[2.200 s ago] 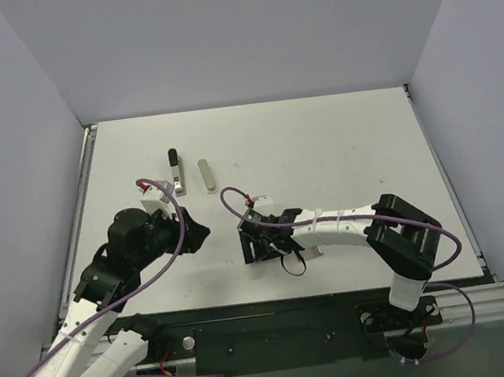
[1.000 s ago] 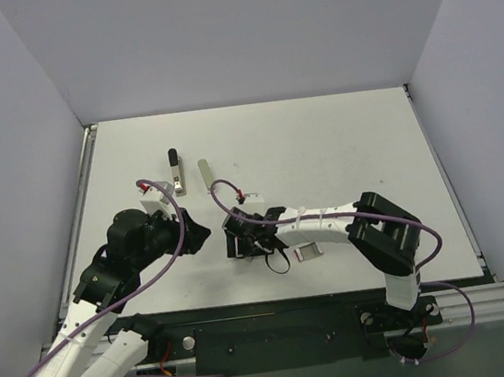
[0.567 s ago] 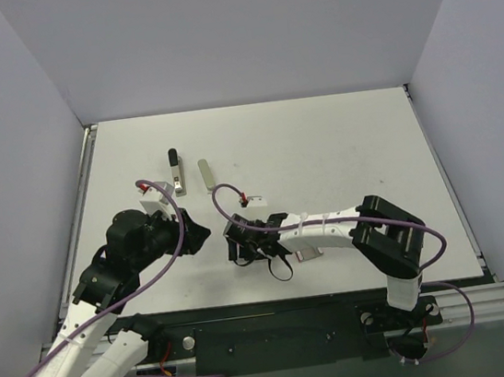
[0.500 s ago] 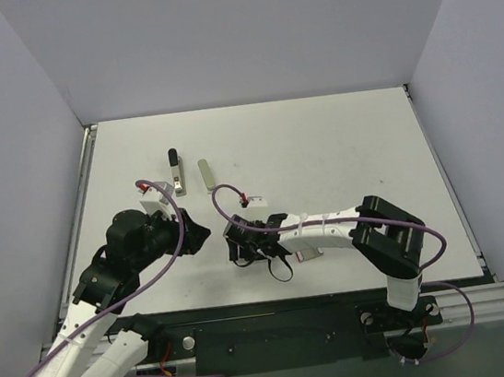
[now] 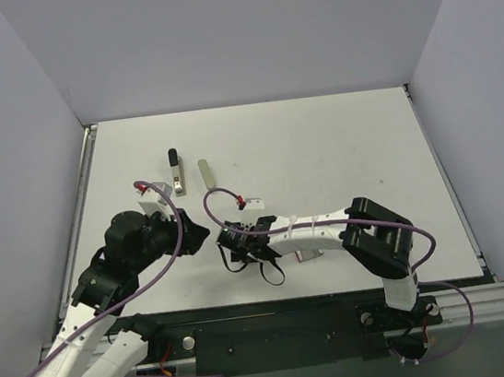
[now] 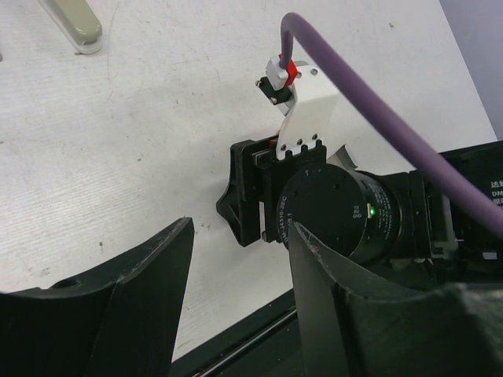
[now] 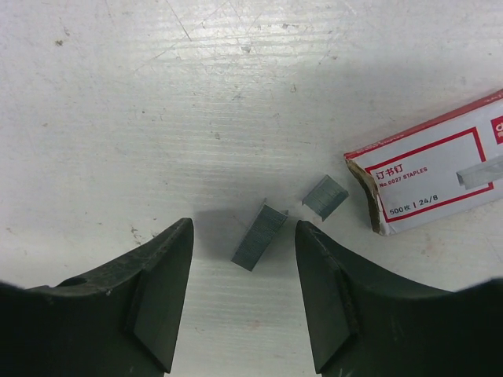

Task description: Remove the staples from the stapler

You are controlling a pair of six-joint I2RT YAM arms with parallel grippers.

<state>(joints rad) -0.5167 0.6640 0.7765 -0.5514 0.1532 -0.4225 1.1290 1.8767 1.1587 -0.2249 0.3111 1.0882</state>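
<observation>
The stapler, silvery-beige with a black far end, lies on the table at the back left, apart from both grippers. My left gripper is open and empty, hovering in front of it; in the left wrist view its fingers frame the right arm's wrist. My right gripper is open, low over the table just right of the left one. In the right wrist view a loose strip of staples lies on the table between its fingers, untouched. A shorter strip lies beside it.
An olive-grey rounded bar lies right of the stapler, and shows in the left wrist view. A red-and-white staple box lies right of the strips; from above it is mostly under the right arm. The table's near edge is close in front of both grippers.
My right gripper has slid left along the table, away from the staple box and up close to the left gripper. The left arm, stapler and bar have hardly moved.
</observation>
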